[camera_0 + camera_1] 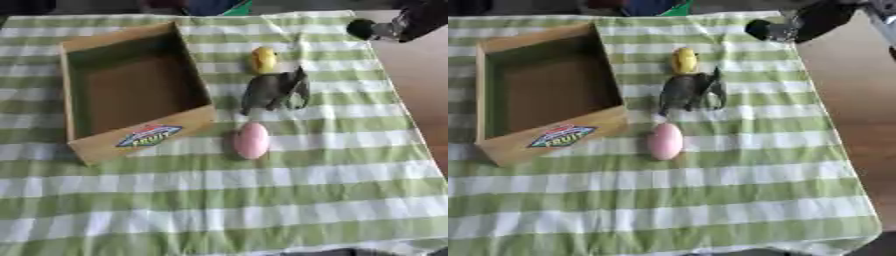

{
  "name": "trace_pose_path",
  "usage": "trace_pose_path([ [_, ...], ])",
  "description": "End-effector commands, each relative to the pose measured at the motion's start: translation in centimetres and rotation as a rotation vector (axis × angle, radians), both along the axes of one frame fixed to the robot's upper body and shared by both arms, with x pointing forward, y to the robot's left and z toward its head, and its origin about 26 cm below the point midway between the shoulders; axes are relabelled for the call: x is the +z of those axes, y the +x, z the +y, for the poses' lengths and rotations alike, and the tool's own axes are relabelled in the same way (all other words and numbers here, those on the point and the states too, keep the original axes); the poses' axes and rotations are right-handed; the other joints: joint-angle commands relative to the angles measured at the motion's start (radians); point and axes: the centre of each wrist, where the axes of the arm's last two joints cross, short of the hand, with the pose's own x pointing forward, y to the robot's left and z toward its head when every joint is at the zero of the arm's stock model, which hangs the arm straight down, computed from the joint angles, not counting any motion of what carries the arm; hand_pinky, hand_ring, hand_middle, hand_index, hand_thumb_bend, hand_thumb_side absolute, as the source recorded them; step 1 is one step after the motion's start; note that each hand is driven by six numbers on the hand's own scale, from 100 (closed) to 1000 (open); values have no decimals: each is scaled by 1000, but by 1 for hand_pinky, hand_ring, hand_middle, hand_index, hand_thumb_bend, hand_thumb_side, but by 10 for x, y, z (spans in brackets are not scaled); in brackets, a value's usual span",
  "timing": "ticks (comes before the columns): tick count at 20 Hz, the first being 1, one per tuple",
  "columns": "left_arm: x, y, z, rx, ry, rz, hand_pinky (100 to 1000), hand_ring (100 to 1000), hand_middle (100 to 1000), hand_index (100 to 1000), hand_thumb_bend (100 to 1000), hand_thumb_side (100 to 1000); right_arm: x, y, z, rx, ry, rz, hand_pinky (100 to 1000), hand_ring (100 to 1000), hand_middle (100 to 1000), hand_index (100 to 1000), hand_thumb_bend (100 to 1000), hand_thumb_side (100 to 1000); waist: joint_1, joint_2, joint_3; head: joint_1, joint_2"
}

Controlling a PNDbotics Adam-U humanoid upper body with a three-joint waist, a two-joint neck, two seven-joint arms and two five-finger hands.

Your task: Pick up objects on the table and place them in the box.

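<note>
Both eye views show the tablecloth's [737,200] right edge.

The robot's right hand [776,29] is coming into view from the upper right corner, dark with a silvery part at its middle. Its black arm is trailing back toward that corner. The hand is hanging near the far right corner of the tablecloth. How its fingers are lying is too blurred to tell. The left hand is showing in neither view.
</note>
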Motion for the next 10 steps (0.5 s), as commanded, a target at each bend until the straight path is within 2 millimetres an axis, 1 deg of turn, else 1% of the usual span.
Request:
trace_pose_path([
  [1,10,-2,1,-8,35,-20,488,679,660,786,100,895,8,3,-1,-23,-53,3,786,865,797,934,367,707,1,-16,2,-3,-9],
  [5,10,-1,0,-12,34,-16,488,679,660,785,100,897,3,9,7,-43,-95,59,798,874,805,953,425,631,0,-14,5,-6,-9],
  [8,10,-1,-1,-16,35,-15,488,679,659,785,100,898,3,13,17,-46,-134,99,810,886,820,983,496,622,-2,-14,6,-9,-7],
  [10,10,-1,-1,-17,36,-14,488,679,659,785,100,899,4,15,23,-53,-160,120,812,887,820,997,528,618,-3,-14,7,-11,-6],
])
